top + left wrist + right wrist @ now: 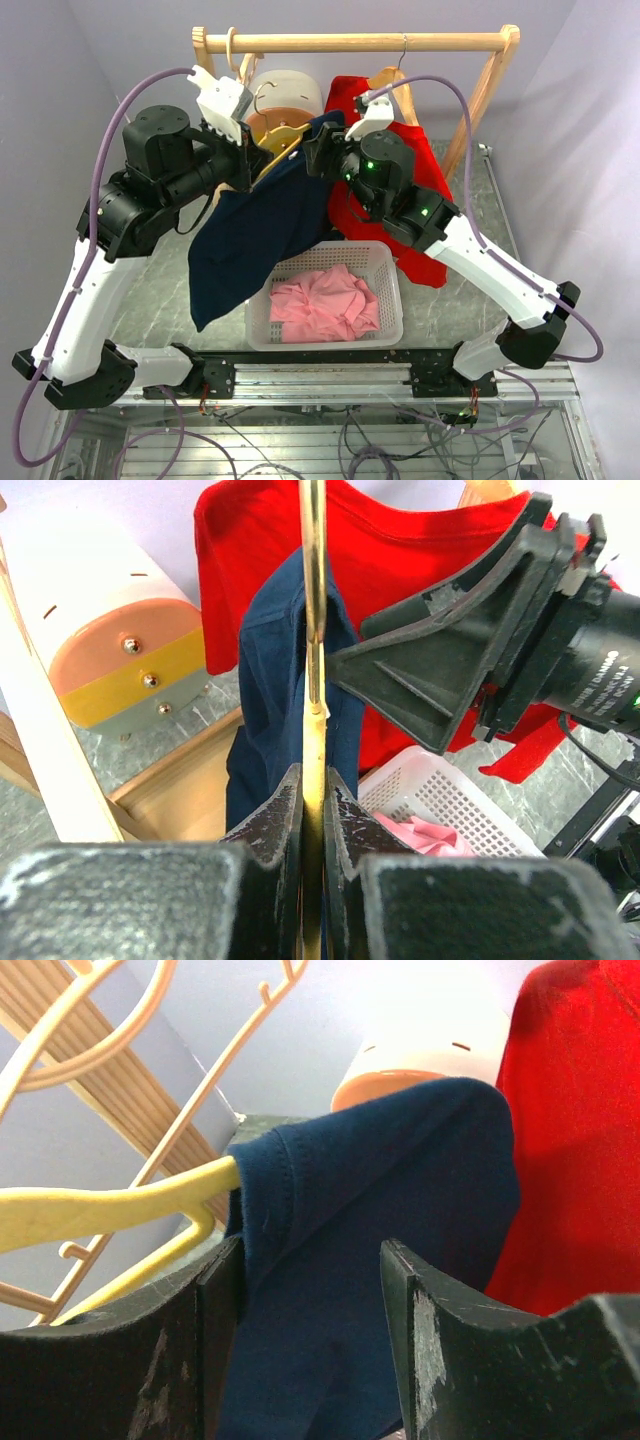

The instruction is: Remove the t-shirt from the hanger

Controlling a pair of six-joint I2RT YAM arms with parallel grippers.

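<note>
navy blue t-shirt (pixel 255 235) of soft, cotton-like cloth hangs on a thin yellow plastic hanger (pixel 100 1210). it is held in the air in front of the wooden rail (pixel 370 42) and partly above the white plastic basket (pixel 355 255). most of its body falls down toward the left side of the basket. in the right wrist view one shoulder sits over the end of the hanger arm. whether the other shoulder is on the hanger, i cannot tell.

the left hand (pixel 313 800) is clenched on the yellow plastic hanger, with both fingers pressed flat on the thin bar. the right hand (pixel 310 1260) is released. its fingers stand apart with the shoulder of the shirt between them. one finger seems to touch the cloth and the other is apart from it.

i judge the shirt to be light and limp, so it will fold and stretch where it is pulled. the cloth is not slippery and may catch on the hanger tip. a good place to take hold is the thick shoulder seam, where the layers are doubled, and not the bar under it. the hanger is rigid but thin, and it could turn in the grip under a sideways pull.

a red t-shirt (pixel 415 160) hangs just behind, so the fingers should pinch only navy cloth. a pink cloth (pixel 325 305) lies in the basket.
</note>
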